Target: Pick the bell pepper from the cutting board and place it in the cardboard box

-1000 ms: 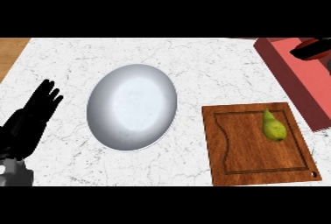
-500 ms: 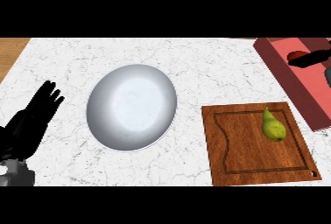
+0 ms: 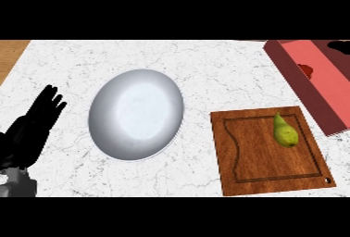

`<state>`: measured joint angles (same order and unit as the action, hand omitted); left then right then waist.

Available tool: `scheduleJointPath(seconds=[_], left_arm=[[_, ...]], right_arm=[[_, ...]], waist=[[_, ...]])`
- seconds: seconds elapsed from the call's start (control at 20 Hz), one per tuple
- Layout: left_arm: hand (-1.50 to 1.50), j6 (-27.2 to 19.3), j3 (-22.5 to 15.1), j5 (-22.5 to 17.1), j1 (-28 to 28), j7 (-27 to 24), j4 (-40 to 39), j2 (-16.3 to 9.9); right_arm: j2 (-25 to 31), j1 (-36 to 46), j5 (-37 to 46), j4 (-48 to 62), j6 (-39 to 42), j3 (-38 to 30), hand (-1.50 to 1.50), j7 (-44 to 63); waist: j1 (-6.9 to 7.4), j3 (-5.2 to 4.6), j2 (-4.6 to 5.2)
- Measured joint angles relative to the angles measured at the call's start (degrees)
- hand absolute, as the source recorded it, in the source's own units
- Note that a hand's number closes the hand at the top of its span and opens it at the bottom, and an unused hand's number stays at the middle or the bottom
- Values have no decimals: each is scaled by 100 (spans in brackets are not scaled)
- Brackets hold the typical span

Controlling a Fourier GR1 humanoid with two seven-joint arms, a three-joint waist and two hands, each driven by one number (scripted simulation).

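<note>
Head view: a yellow-green pear [image 3: 285, 131] lies on the cutting board [image 3: 259, 162], toward its edge nearest the red cardboard box [image 3: 311, 88]. It looks light, smooth, slippery; best taken around its wide lower body. Left hand [image 3: 34, 127] rests beside the plate [image 3: 137, 114], fingers straight. Right hand just visible at the top right corner.

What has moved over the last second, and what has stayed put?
The right hand withdrew over the pink-red cardboard box toward the top right corner, only a dark sliver left. The left hand, white oval plate, wooden cutting board and yellow-green pear stayed put.
</note>
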<state>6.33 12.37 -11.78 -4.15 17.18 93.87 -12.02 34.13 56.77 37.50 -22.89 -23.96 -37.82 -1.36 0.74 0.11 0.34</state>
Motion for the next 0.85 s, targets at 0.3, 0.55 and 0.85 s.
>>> scheduleJointPath(seconds=[0.3, 0.55, 0.85], left_arm=[[0, 23, 14, -11, 138, 7, 77, 22], [0, 0, 52, -43, 217, 134, 291, 18], [0, 166, 178, -137, 171, 69, 146, -81]], right_arm=[[400, -583, -737, -319, 454, -451, -150, -345], [659, -1124, -1228, -789, 1096, -535, -150, -424], [877, -1713, -1693, -1130, 1600, -502, -150, -604]], waist=[[-59, -8, -31], [-86, -10, -47], [-72, -11, -37]])
